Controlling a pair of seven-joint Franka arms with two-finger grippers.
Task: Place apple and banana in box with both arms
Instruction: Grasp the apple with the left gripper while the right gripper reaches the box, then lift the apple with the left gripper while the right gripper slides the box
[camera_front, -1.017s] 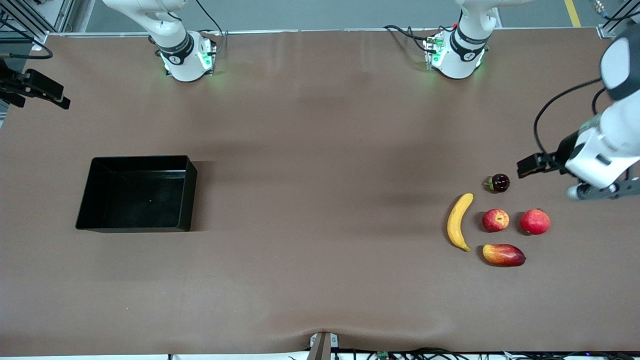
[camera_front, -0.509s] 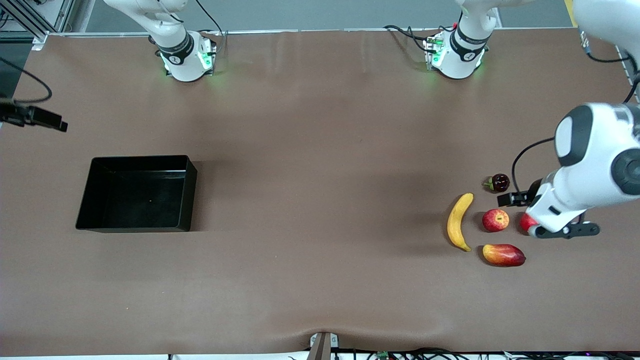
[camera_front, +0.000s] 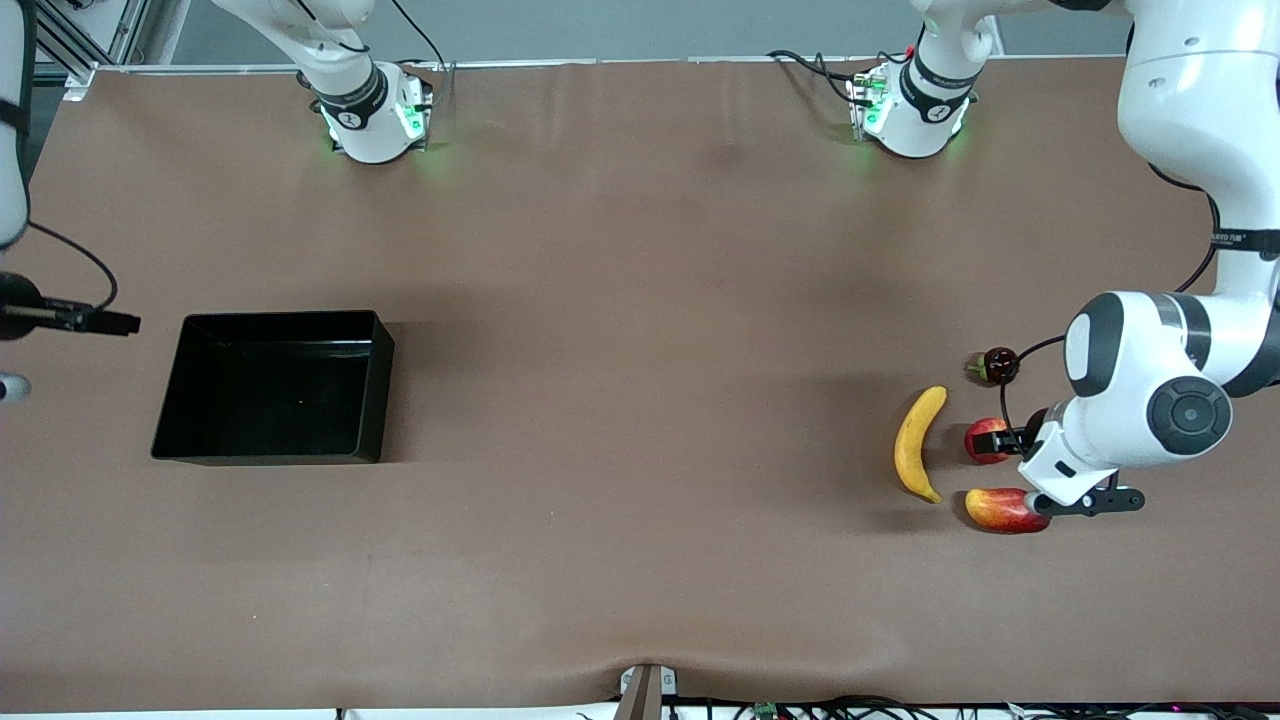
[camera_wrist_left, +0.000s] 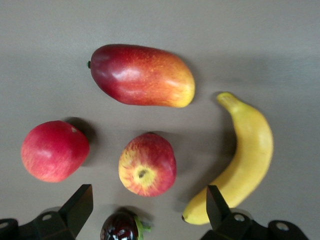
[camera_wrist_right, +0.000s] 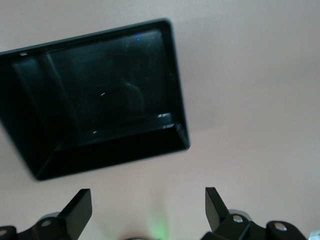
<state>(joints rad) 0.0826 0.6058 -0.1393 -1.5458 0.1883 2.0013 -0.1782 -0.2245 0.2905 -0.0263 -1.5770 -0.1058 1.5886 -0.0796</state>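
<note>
The apple (camera_wrist_left: 147, 164) lies among the fruits at the left arm's end of the table, and my left arm partly covers it in the front view (camera_front: 983, 440). The banana (camera_front: 920, 443) lies beside it, toward the box; it also shows in the left wrist view (camera_wrist_left: 245, 160). My left gripper (camera_wrist_left: 148, 201) hangs open and empty over the apple and a dark fruit. The black box (camera_front: 270, 385) stands empty at the right arm's end. My right gripper (camera_wrist_right: 147, 201) is open and empty above the table just outside the box (camera_wrist_right: 100, 100).
A red-and-yellow mango (camera_front: 1000, 510) lies nearer the camera than the apple. A small dark fruit with a green stalk (camera_front: 1000, 365) lies farther. A larger plain red fruit (camera_wrist_left: 55, 150) lies beside the apple, hidden by the left arm in the front view.
My left arm has swung in from the table's end and come over the fruits, covering the larger red fruit. My right gripper has moved toward the camera, beside the box.
</note>
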